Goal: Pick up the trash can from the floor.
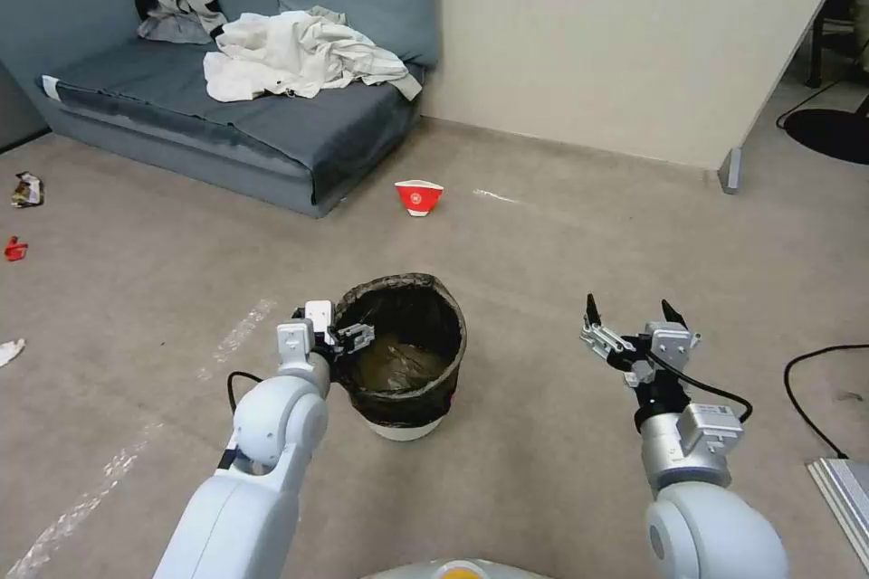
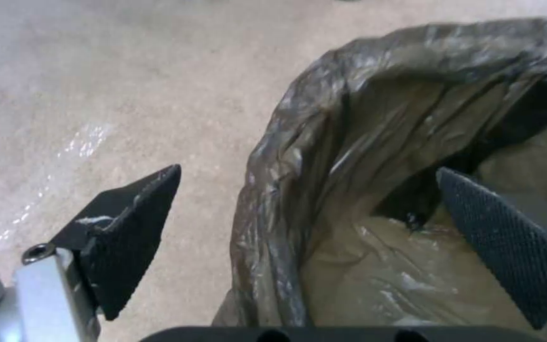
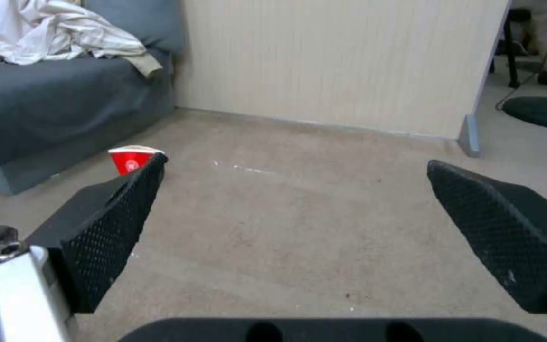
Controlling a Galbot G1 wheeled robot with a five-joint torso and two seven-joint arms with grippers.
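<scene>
The trash can (image 1: 412,357), a small white bin lined with a crinkled black bag, stands upright on the beige carpet floor (image 1: 543,280) just ahead of me. My left gripper (image 1: 342,332) is open at the can's left rim. In the left wrist view the left gripper (image 2: 308,168) straddles the bag-covered rim of the trash can (image 2: 349,118), with one finger (image 2: 128,228) outside and the other finger (image 2: 501,237) inside. My right gripper (image 1: 634,312) hovers open over bare carpet to the can's right, holding nothing; the right wrist view shows the right gripper (image 3: 296,161) wide apart.
A grey sofa (image 1: 272,122) with heaped clothes stands at the back left. A red-and-white paper bowl (image 1: 419,196) sits on the carpet beyond the can. Litter (image 1: 27,190) lies far left, a black cable (image 1: 815,371) far right, and a partition wall (image 1: 634,45) behind.
</scene>
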